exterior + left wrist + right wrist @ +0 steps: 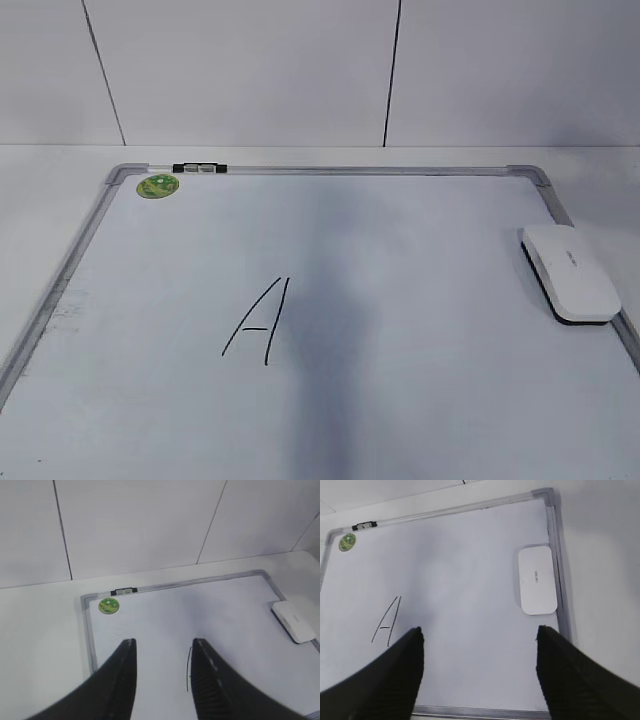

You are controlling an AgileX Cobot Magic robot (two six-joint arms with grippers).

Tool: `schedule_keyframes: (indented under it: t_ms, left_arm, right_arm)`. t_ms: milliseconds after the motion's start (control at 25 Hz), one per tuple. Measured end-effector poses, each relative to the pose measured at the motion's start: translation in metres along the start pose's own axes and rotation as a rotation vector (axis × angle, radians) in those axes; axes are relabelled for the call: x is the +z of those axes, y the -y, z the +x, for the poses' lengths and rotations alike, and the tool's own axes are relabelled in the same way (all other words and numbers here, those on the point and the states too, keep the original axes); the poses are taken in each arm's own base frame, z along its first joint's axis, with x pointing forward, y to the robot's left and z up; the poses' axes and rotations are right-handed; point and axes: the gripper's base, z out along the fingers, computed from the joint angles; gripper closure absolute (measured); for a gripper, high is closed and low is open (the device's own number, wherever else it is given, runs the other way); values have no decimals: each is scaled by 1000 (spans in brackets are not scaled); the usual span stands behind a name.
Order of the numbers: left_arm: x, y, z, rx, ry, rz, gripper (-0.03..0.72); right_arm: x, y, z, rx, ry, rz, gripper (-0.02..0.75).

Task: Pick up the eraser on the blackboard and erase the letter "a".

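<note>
The white eraser lies flat on the blackboard against its right frame, with nothing touching it. It also shows in the left wrist view and the right wrist view. A tall pointed capital "A" is drawn left of centre on the board. No lowercase "a" shows in any view. My left gripper is open and empty above the board's left half. My right gripper is wide open and empty above the board's near edge, short of the eraser. Neither gripper shows in the exterior view.
A round green sticker sits in the board's far left corner. A small black and white clip is on the far frame beside it. A white tiled wall rises behind the white table.
</note>
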Motion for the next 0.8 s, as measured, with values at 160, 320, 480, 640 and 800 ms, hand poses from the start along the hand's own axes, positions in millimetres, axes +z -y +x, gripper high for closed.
schedule_keyframes:
  t_ms: [160, 320, 480, 640, 800]
  left_arm:
    - [-17, 10, 7, 34, 33, 52, 426]
    - [-34, 18, 15, 70, 69, 99, 438]
    - [-55, 23, 24, 107, 113, 133, 440]
    - [-75, 25, 34, 143, 160, 157, 441]
    - [-97, 27, 46, 165, 217, 168, 444]
  right_arm:
    - [-21, -3, 10, -2, 58, -35, 178]
    - [-41, -6, 22, -34, 112, -72, 178]
    - [-63, -6, 37, -75, 180, -99, 178]
    - [-89, -4, 56, -106, 269, -123, 178]
    - [-113, 1, 78, -122, 361, -127, 178]
